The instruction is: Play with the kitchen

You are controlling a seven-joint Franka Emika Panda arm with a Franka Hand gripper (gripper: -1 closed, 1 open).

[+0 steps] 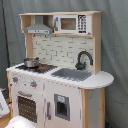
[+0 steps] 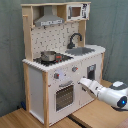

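One toy kitchen (image 1: 55, 75) fills both exterior views, standing on a light wooden floor (image 2: 30, 119) before a grey-green curtain (image 2: 112, 25). It is white with pale wood sides (tall, with an upper shelf unit). On the worktop a small metal pot (image 2: 48, 56) sits on the hob (image 1: 34, 67), and beside it lies the grey sink (image 2: 80, 50) with the black faucet (image 1: 83, 60) curving up behind. A dotted backsplash (image 2: 57, 37) rises at the rear; above it hang the range hood (image 1: 38, 28) and a small microwave (image 1: 73, 23). Below the hob is the oven door (image 2: 64, 96) with its barred window, and two round knobs above it.

In the second exterior view the white arm reaches in from the second exterior view's lower right, and its gripper (image 2: 84, 83) is at the kitchen's front, just beside the oven door's right edge near the handle. Whether it touches the panel, and whether its fingers are spread or closed, I cannot tell. In the first exterior view a pale rounded part of the arm (image 1: 20, 123) shows at the bottom edge and another white part at the left edge
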